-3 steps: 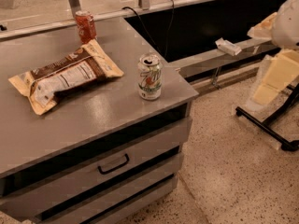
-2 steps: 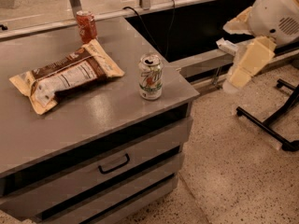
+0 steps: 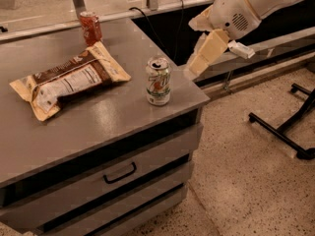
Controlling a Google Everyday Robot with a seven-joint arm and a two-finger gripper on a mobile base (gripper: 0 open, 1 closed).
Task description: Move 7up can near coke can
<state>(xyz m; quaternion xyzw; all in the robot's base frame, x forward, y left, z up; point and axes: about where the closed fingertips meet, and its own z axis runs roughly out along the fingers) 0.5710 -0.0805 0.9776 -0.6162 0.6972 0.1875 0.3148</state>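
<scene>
Off the desk [image 3: 123,119] edge, the gripper [image 3: 193,69] is hovering near the 7up can [image 3: 158,81].
Fingers [image 3: 211,45] are hanging released, empty; likely reaching step, next grasping and carrying beside the coke can [image 3: 90,27].

Two cans [image 3: 158,81] [image 3: 91,27]; one bag [image 3: 69,80]; one pincer [image 3: 194,68], right of table [image 3: 98,127]

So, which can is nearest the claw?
The white-green 7up can, standing in front; the claw hangs close beside it. The red coke can stands far back.

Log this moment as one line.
gripper: in air right of 7up can, not touching | 7up can: upright, counter front corner | coke can: upright, far edge | chip bag: flat, left of 7up can
</scene>
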